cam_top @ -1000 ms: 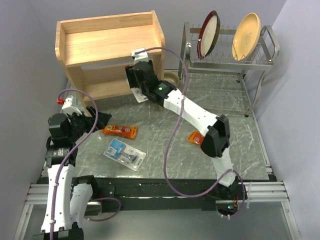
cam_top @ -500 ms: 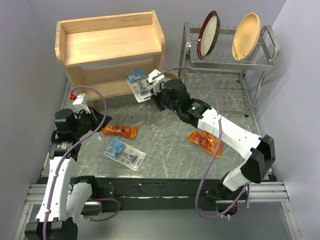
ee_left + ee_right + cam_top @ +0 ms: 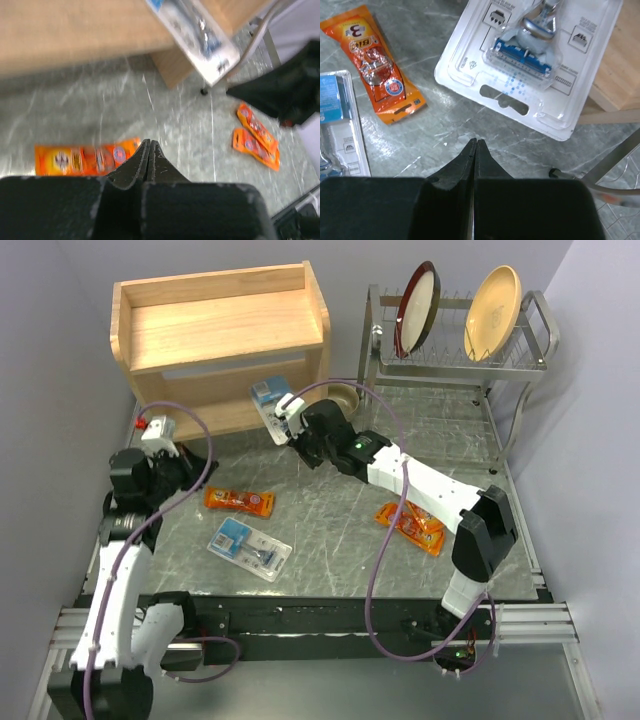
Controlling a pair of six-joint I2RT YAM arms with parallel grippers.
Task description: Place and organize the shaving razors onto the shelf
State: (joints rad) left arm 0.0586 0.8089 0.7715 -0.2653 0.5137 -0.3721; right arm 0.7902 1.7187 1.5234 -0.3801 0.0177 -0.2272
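My right fingers (image 3: 475, 145) are shut and empty. The clear razor pack (image 3: 530, 65) lies just ahead at one o'clock (long axis likewise), partly on the shelf (image 3: 615, 60). The left fingers (image 3: 149, 147) are farther off, also shut.

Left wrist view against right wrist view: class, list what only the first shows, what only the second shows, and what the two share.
Only the left wrist view shows the two orange packs lying together, and the dark right arm. Only the right wrist view shows the second blister pack, cut off at its left edge. Both show the blister pack partly on the shelf and the single orange pack on the table.
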